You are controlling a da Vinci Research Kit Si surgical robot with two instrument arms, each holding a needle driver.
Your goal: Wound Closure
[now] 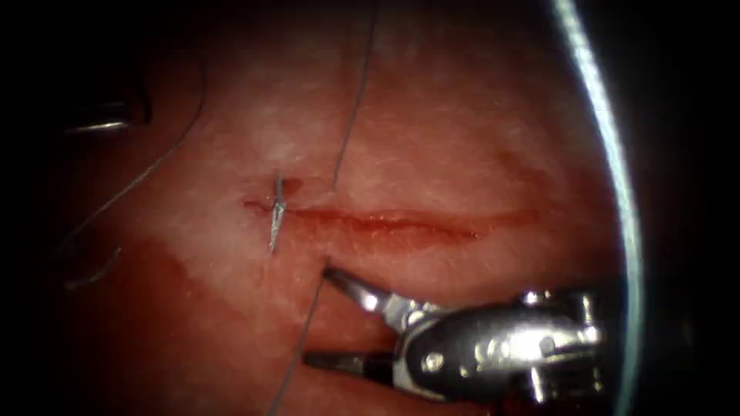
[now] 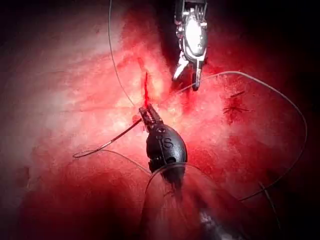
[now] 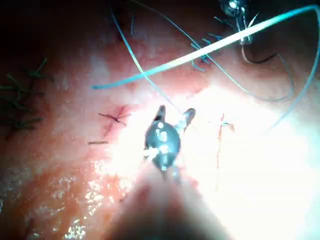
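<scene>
Quick count: two tools, one cut, one needle. The tissue (image 1: 462,131) has a single cut (image 1: 401,221) running sideways in the endoscope view, with red fluid (image 1: 443,233) pooled along it and one finished stitch (image 1: 276,219) crossing its left end. The right pincer (image 1: 318,314) comes in below the cut with both jaws spread wide and grasping nothing. The tip of its upper jaw sits right against the thread (image 1: 304,331). I count two stretches of that thread near the cut: one drops from the top and enters the tissue just above the cut, a bit right of the stitch, and the other comes out just below the cut and runs down past that jaw tip. In the left wrist view the left pincer (image 2: 148,114) looks clenched on a dark curved piece thicker than the thread, which I take to be the needle (image 2: 107,142). It's held near one end and lies over the tissue, not in it, with thin thread trailing off its far end. The same view shows the right pincer (image 2: 186,80) open, plus one older cross-shaped stitch (image 2: 235,107) well off to the side.
</scene>
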